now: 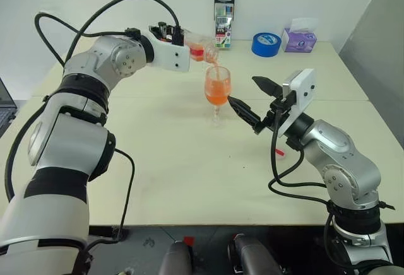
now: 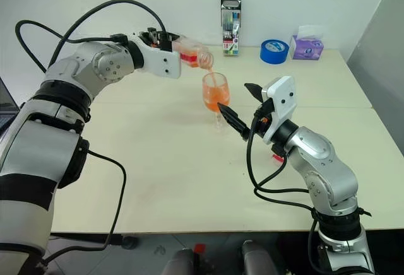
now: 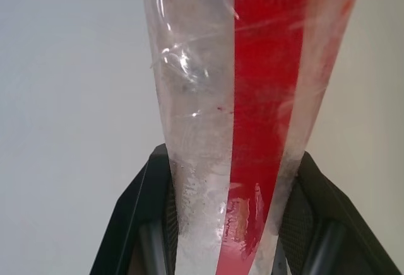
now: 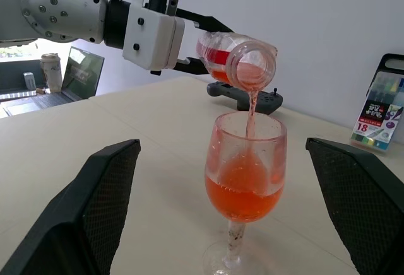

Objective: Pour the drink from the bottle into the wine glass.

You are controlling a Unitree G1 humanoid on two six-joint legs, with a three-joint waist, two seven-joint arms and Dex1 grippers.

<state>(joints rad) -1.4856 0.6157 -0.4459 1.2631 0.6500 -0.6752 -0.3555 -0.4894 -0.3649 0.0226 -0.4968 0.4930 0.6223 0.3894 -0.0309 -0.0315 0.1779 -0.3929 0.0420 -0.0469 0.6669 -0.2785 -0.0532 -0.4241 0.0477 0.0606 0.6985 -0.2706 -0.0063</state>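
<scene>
Fingers (image 3: 142, 224) of the left gripper (image 4: 189, 38) are clamped tight on the bottle (image 4: 237, 60), one black pad on each side of its clear body and red label strip. That gripper sits in the upper middle of the head views, and the bottle is tipped mouth-down, its open neck just above the rim of the glass (image 1: 217, 92). A thin orange stream of drink (image 4: 243, 196) runs from the neck into the bowl, which is a good half full and streaked orange up its inner wall.

At centre, the glass stands upright on the pale table (image 1: 189, 174), its round foot flat on the top. The right gripper (image 1: 255, 101), just right of the glass, has its two black fingers spread wide and holds nothing; from its wrist camera the fingers stand apart on either side of the glass, touching neither bowl nor stem.

Along the far edge of the table stand a marker pack (image 1: 223, 19), a blue tape roll (image 1: 266, 44) and a purple tissue box (image 1: 300, 38), all well apart from the glass.
</scene>
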